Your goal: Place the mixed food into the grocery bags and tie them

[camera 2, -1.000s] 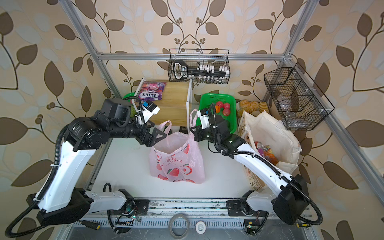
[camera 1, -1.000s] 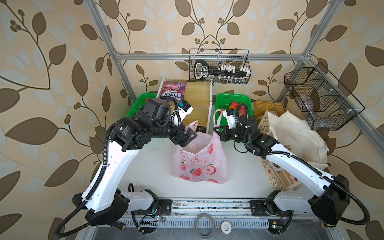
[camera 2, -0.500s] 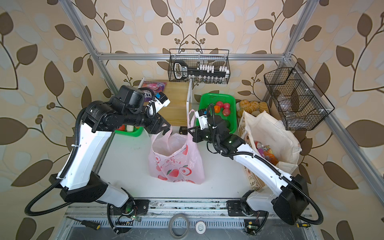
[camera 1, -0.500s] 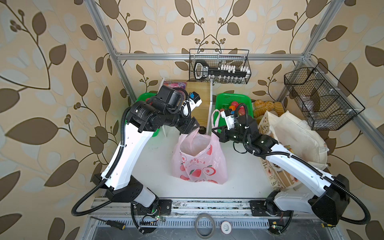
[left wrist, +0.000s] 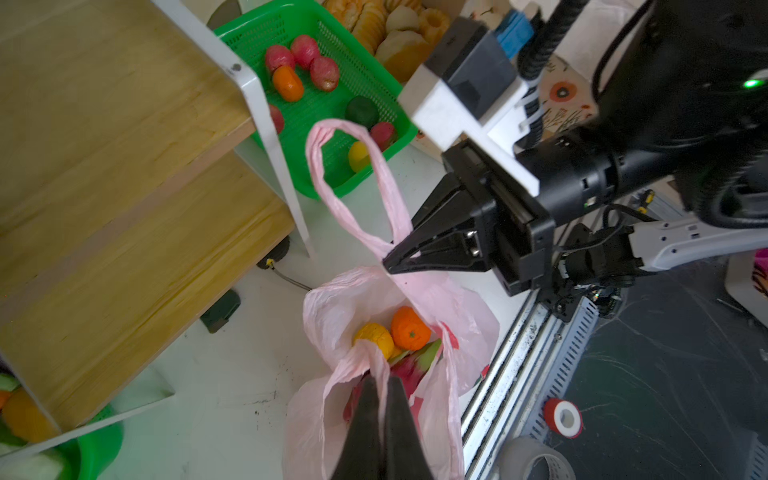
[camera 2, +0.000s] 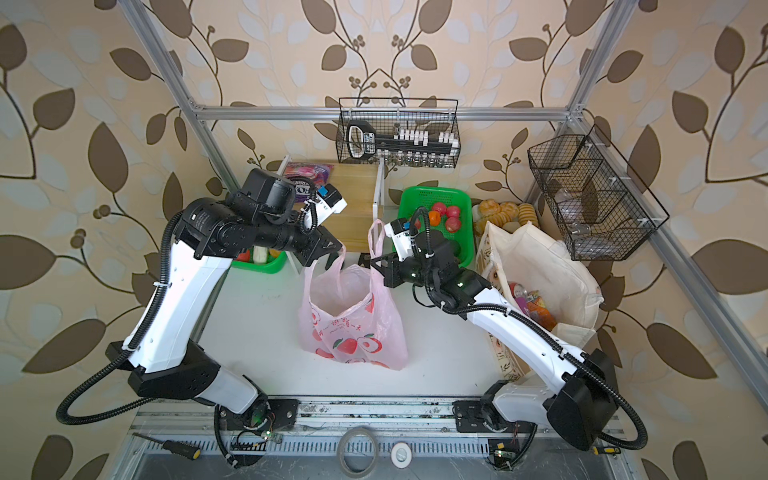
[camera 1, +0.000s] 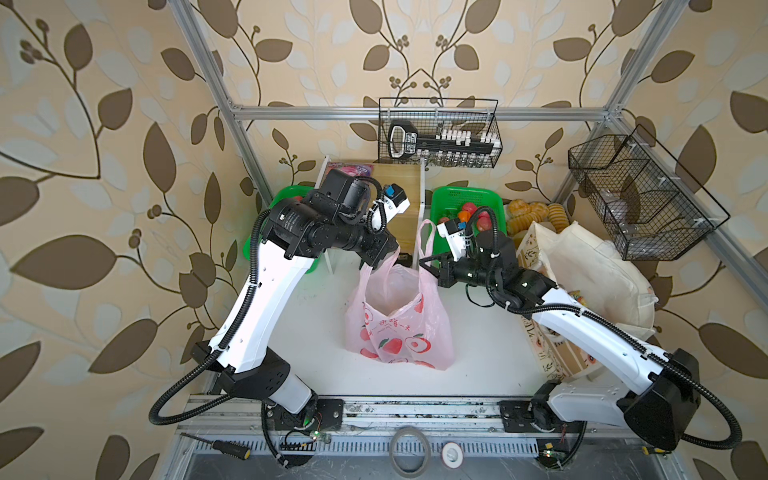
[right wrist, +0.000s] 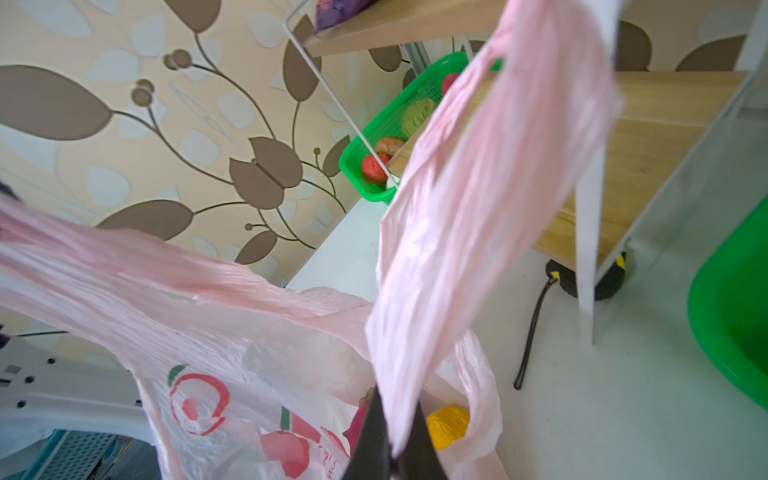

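while left pincer (left wrist: 380,380) and right pincer (left wrist: 390,262) pinch crinkled handles (left wrist: 336,125), thin pink bag (camera 1: 399,328)

Obscured or unclear: left green basket (camera 1: 286,198) mostly under the left arm (camera 1: 266,307); purple packet (camera 1: 352,169) partly behind that arm; dragon fruit (left wrist: 411,368) largely covered by pink bag (left wrist: 451,299) plastic; bag handle (right wrist: 498,166) blurred in the right wrist view.

The white table (camera 1: 316,332) carries a pink bag (camera 1: 399,328) in the middle, a cream tote (camera 1: 590,270) at right, and a wooden shelf (camera 2: 359,187) between two green baskets (camera 1: 461,196) behind.
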You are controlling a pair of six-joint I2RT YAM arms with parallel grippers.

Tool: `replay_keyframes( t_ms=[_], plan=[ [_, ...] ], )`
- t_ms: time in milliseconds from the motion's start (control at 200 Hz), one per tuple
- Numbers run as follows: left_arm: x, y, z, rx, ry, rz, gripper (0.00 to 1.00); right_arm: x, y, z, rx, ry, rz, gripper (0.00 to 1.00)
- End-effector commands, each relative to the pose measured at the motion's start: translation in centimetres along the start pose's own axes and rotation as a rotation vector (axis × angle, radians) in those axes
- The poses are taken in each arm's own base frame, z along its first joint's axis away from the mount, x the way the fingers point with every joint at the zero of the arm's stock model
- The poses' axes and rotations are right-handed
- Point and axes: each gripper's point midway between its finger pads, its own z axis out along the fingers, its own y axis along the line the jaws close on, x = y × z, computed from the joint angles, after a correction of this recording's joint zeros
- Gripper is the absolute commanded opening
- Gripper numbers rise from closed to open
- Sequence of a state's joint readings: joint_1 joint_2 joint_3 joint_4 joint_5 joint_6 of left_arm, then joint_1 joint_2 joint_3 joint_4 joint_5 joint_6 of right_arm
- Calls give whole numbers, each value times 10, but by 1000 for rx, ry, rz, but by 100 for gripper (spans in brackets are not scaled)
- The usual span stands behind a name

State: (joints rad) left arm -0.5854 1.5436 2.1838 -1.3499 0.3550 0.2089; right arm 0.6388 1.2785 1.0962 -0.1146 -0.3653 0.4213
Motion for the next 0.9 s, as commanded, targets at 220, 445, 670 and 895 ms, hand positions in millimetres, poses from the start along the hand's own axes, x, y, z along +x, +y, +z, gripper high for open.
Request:
replay_keyframes(
  t_ms=[220,445,670,895],
  plan=[
    [-22,-58,5,217,-120,162,0,-11,62,-3,-311,-20,-131,0],
    [-31,-49,23,192,-158,155,0,6,75,-7,-397,21,-154,3],
    [-34,-43,39,186,-156,121,0,11,72,-13,-437,23,-114,7],
    [-39,-39,49,187,-177,76,0,10,71,-24,-477,-27,-85,25]
  ],
)
